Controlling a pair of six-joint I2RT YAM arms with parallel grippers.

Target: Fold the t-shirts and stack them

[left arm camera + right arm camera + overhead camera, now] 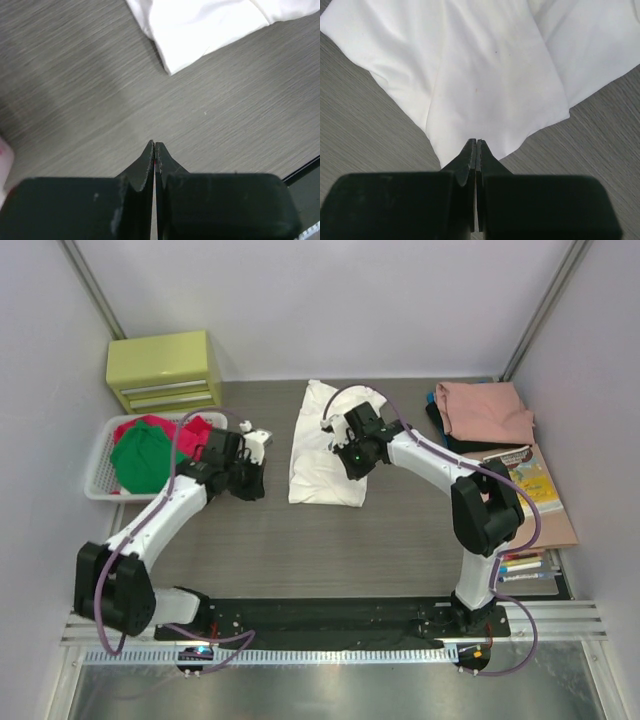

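A white t-shirt [325, 450], folded into a long strip with no print showing, lies in the middle of the table. My right gripper [352, 462] hovers over it, jaws shut with nothing seen between them; in the right wrist view the gripper [477, 141] is above the cloth's [485, 65] near edge. My left gripper [254, 484] is shut and empty over bare table left of the shirt; in the left wrist view the gripper [154, 144] is short of a shirt corner [200, 35]. Red [165, 428] and green [145, 455] t-shirts lie in the basket. A folded salmon-pink t-shirt [487, 410] lies on a black one [441, 426] at the back right.
The white slotted basket [100, 480] stands at the left. A yellow-green drawer box [165, 370] is at the back left. A thin book [530, 478] lies on a brown board at the right, with markers [525, 568] near the right edge.
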